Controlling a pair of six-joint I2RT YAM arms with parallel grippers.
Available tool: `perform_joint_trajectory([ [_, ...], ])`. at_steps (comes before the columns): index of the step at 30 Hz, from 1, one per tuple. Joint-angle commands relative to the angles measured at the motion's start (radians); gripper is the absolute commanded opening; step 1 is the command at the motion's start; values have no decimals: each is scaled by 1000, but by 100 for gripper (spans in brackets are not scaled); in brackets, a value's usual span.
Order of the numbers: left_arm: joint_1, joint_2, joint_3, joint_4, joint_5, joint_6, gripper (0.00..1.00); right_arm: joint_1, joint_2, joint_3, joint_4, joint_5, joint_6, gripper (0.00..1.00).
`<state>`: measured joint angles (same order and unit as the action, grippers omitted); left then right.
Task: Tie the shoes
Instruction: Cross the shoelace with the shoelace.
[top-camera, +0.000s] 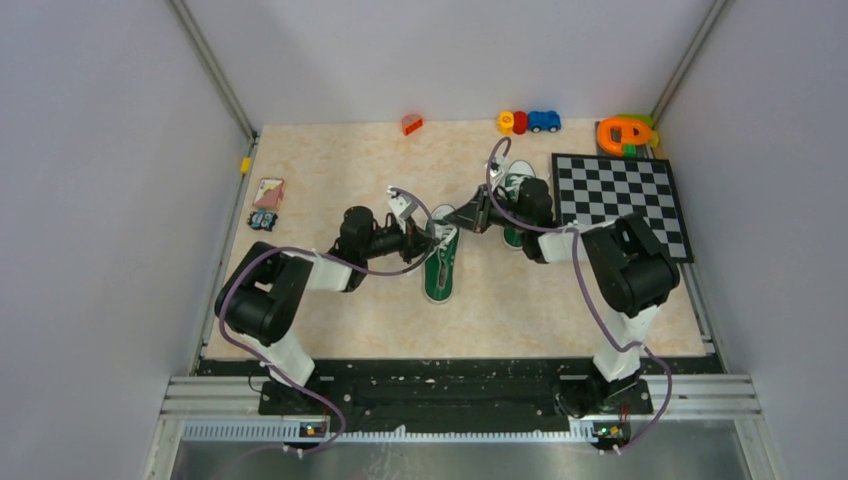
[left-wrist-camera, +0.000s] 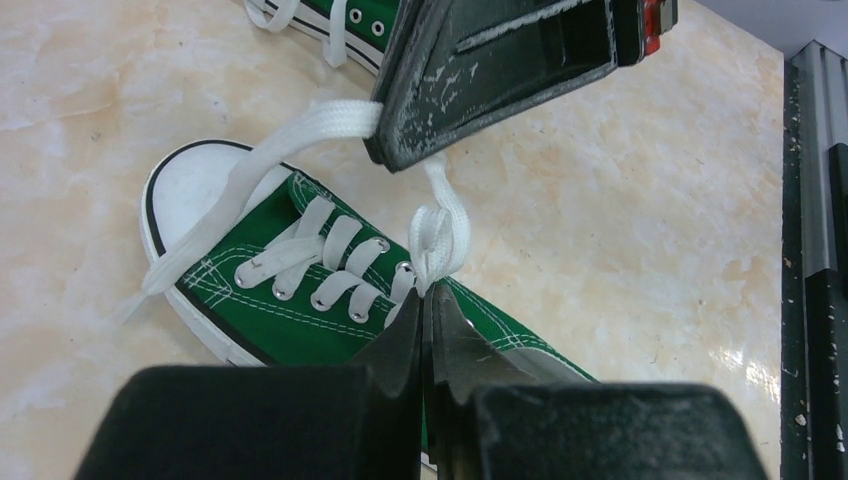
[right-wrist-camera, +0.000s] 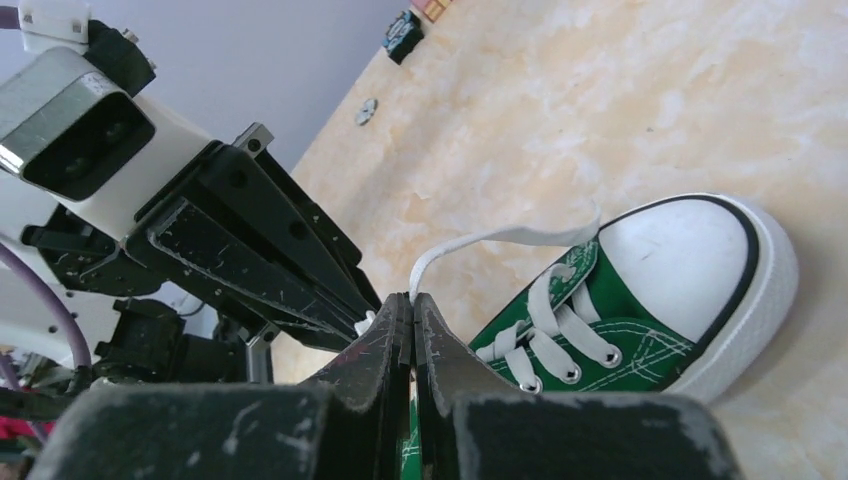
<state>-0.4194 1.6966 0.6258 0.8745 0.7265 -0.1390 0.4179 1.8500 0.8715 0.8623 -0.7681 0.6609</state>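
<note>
— Left claw, what has it got?
— Its jaws are pressed together on a loop of white lace, just above the eyelets of the shoe. I see no gap between the tips.
— And the right claw?
— Closed as well, tips meeting on a strand of lace that comes up from beside the toe cap. In my left wrist view that claw fills the upper middle of the frame. The strand enters at its lower left corner, and a short run of lace drops from it to the loop.
— Where does the shoe lie?
— Flat on the table, in the middle of the top view, with both claws meeting over its upper end. Its white toe cap sits at the left in the left wrist view and at the right in the right wrist view.
— The other one?
— The second shoe is up and to the right of the first, partly hidden by my right arm, just left of the chessboard.
</note>
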Motion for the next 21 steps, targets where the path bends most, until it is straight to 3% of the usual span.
perform_joint_trajectory([
  [1, 4, -55, 52, -26, 28, 33, 0, 3, 42, 36, 121, -84, 43, 0],
  [21, 4, -40, 66, -9, 18, 1, 0, -22, 109, -9, 256, -177, 89, 0],
])
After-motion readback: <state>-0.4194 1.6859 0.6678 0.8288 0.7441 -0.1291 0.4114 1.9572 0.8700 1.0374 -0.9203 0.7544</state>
